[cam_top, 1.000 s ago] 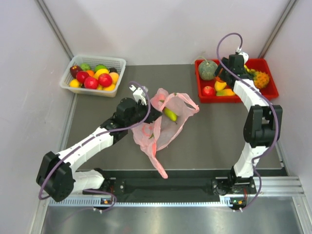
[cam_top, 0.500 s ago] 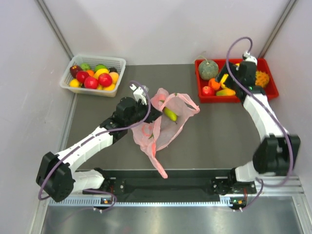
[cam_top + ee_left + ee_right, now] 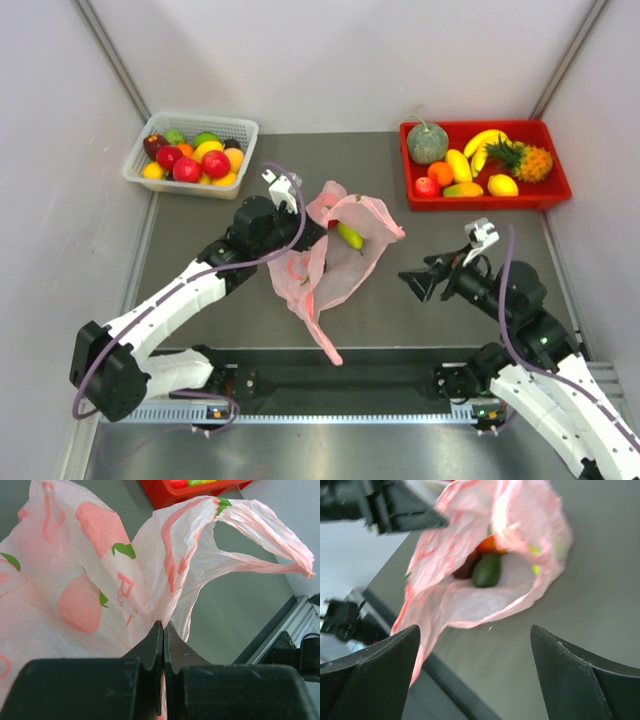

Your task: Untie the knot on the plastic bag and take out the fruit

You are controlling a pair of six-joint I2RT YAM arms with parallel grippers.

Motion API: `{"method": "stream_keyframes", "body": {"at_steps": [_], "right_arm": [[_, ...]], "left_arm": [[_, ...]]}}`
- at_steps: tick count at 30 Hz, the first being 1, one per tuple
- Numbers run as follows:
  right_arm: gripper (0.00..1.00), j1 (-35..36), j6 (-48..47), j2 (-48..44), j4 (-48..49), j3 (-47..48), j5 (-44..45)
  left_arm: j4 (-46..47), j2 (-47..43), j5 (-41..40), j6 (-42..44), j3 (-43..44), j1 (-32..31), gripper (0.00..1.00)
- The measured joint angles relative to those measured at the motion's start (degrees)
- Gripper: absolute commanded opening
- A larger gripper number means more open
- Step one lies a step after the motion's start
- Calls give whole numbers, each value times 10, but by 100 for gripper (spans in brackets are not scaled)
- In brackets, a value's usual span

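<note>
"Which step was it?"

"On the bench (image 3: 450, 230), the plastic bag (image 3: 335, 270) lay open, and no knot showed. The left tool (image 3: 163, 625) was pinched shut on its edge. The right tool (image 3: 418, 283) stood wide apart, with the bag straight ahead."

"And next?"

"I think reaching in for the fruit (image 3: 486, 570). Loose plastic might snag. The red tray (image 3: 485, 203) sat well away from both tools."

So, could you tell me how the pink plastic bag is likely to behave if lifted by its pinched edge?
Probably floppy: the plastic bag is thin, crinkled film drooping from the shut left gripper. Likely light itself, but the fruit inside may roll toward its open mouth.
</note>
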Motion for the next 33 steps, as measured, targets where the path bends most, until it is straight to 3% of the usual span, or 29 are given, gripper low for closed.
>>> {"method": "stream_keyframes", "body": {"at_steps": [4, 10, 18, 22, 28, 33], "right_arm": [[79, 35, -11, -7, 2, -22, -30], [71, 125, -35, 124, 38, -25, -9], [75, 257, -70, 377, 120, 31, 133], [80, 267, -85, 480, 204, 71, 184], [97, 267, -94, 632, 328, 113, 224], [99, 267, -88, 728, 398, 154, 261]], "left_arm": [[-16, -1, 0, 2, 1, 0, 0], [-34, -7, 0, 2, 7, 0, 0], [-59, -15, -5, 6, 33, 0, 0], [-77, -16, -16, 10, 43, 0, 0], [-95, -33, -31, 15, 44, 0, 0], [-107, -48, -48, 19, 43, 7, 0]]}}
